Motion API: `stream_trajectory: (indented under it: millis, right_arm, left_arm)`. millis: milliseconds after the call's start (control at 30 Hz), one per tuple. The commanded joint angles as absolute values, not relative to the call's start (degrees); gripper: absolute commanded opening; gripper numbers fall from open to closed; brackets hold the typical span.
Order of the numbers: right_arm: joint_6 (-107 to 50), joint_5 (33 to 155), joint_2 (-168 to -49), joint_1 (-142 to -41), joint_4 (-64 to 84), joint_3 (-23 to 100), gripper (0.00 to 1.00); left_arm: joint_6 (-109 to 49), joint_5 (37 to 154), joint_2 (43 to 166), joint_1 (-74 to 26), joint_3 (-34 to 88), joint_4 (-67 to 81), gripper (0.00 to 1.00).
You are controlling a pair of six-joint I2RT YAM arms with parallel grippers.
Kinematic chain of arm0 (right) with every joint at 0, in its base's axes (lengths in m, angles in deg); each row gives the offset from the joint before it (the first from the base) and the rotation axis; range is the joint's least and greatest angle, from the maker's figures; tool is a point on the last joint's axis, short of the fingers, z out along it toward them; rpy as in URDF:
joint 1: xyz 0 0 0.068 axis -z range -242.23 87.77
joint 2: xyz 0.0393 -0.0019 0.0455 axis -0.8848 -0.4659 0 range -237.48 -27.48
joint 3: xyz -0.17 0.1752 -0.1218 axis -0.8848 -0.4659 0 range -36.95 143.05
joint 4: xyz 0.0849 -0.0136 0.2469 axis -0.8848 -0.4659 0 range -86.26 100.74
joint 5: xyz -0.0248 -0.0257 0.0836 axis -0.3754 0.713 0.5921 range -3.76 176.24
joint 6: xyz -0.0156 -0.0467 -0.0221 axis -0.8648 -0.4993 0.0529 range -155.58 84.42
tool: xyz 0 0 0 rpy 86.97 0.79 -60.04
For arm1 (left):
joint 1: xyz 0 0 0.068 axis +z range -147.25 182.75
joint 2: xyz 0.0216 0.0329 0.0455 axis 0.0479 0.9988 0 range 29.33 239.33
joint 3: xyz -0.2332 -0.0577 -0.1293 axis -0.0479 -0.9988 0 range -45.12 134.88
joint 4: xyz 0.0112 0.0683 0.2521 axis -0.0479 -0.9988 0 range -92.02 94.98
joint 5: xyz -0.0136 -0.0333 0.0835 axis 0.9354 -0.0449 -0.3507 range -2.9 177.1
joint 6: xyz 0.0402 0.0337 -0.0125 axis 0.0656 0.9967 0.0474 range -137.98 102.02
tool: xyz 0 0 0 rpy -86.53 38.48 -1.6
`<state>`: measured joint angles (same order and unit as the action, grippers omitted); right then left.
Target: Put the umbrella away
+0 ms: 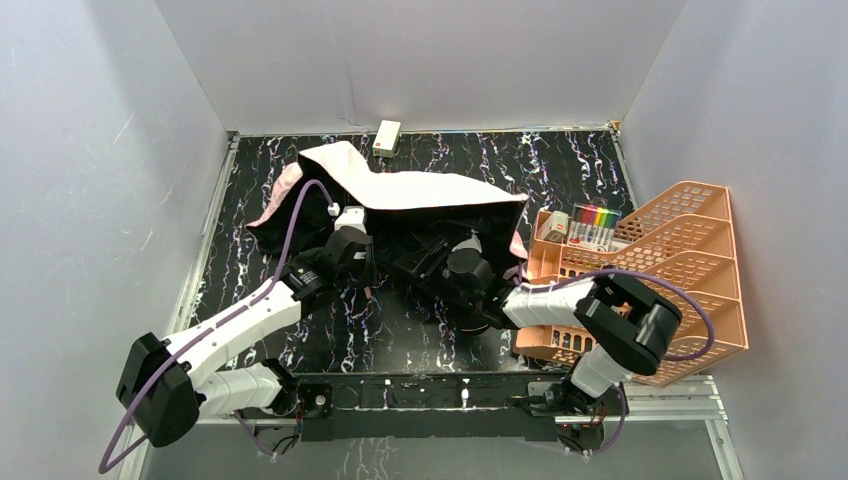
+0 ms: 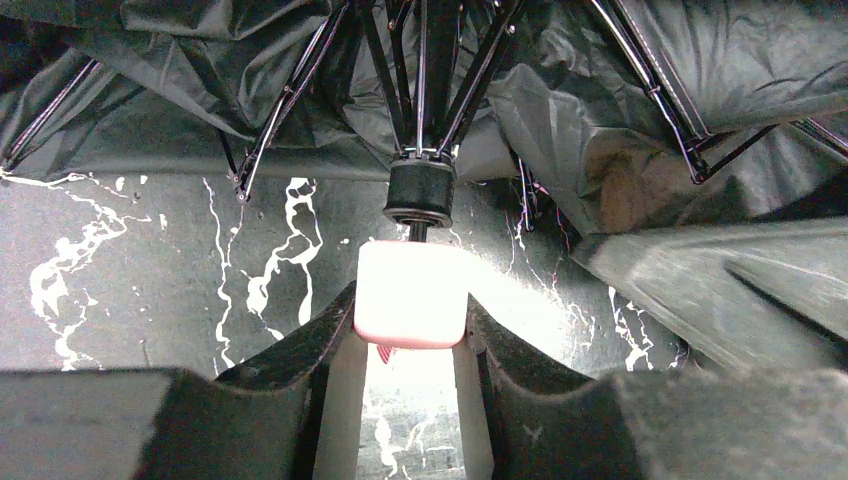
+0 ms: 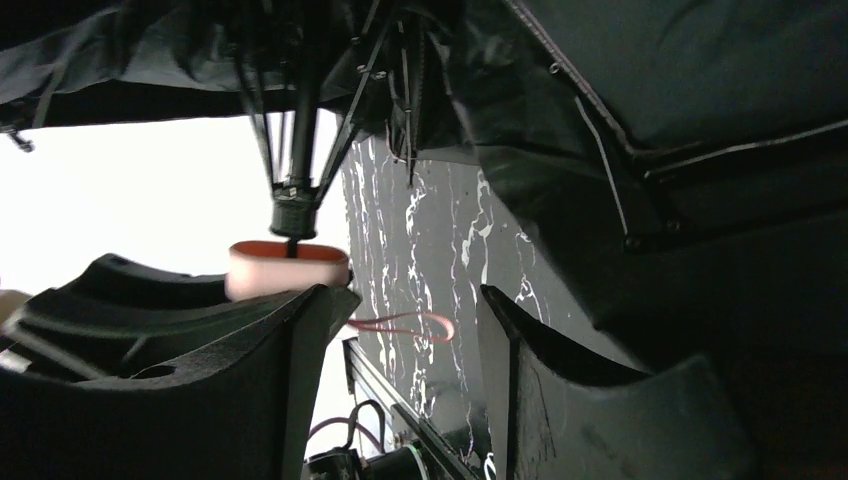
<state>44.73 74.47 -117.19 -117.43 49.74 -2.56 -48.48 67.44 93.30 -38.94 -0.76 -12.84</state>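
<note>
black canopy of the umbrella [image 1: 420, 200] hides much from above; i see my left jaws pinching its pink handle [image 2: 410, 295], right jaws standing wide, holding nothing.

From above, the handle [image 2: 410, 295] of the umbrella [image 1: 420, 190] is lost in black folds.
</note>
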Motion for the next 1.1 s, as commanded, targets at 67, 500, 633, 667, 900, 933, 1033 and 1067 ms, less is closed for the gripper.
stream_trajectory:
  millis: [67,500,633,667,900,933,1033,1067]
  right_arm:
    - [37.3,68.9,-107.1,-117.2,42.8,-5.1,0.63]
    - [32.9,63.3,-84.0,-117.2,14.9,-12.3,0.64]
    - [26.2,67.4,-77.4,-117.2,8.6,-10.4,0.65]
    - [24.8,67.5,-75.7,-117.2,6.6,-9.6,0.65]
    - [10.5,60.5,-68.1,-117.2,-6.5,4.7,0.66]
    - [8.0,60.2,-67.8,-117.2,-7.4,7.0,0.66]
    - [1.3,59.8,-67.6,-117.2,-7.6,12.8,0.66]
    - [-1.3,59.6,-68.1,-117.2,-7.7,14.7,0.66]
  left_arm:
    - [-50.0,66.0,93.9,-38.3,-2.9,-9.4,0.00]
    - [-49.5,67.9,97.7,-38.3,-1.6,-6.5,0.02]
    - [-49.1,69.0,97.7,-38.3,-1.6,-6.6,0.09]
    - [-49.0,69.4,97.4,-38.3,-1.6,-6.7,0.17]
    - [-47.0,70.7,90.0,-38.3,1.2,-15.3,0.69]
    - [-46.7,70.1,88.1,-38.2,1.7,-17.3,0.71]
    - [-46.1,67.7,82.5,-38.3,4.3,-24.1,0.72]
    - [-45.8,67.0,80.9,-38.3,5.4,-26.1,0.72]
